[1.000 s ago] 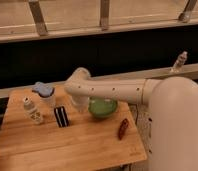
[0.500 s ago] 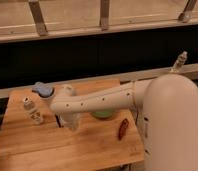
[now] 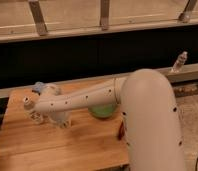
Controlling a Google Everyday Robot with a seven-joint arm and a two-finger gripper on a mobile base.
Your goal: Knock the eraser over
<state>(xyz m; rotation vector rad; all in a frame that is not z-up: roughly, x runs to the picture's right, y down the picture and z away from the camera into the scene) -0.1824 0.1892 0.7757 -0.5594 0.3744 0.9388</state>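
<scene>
My arm reaches from the right across the wooden table (image 3: 22, 150) to its left part. The gripper (image 3: 58, 120) hangs down from the wrist, just right of the small pale bottle (image 3: 33, 111). The black, white-striped eraser is hidden behind the wrist and gripper, at the spot where it stood before. Whether it stands or lies cannot be told.
A blue object (image 3: 39, 87) lies behind the wrist at the table's back left. A green bowl (image 3: 103, 111) sits under the forearm. A reddish-brown oblong object (image 3: 120, 131) peeks out by the arm's shoulder. A bottle (image 3: 179, 62) stands on the far right ledge.
The arm has swung further left and lower. The wrist now covers the place where the eraser stood and sits close to the small bottle.
</scene>
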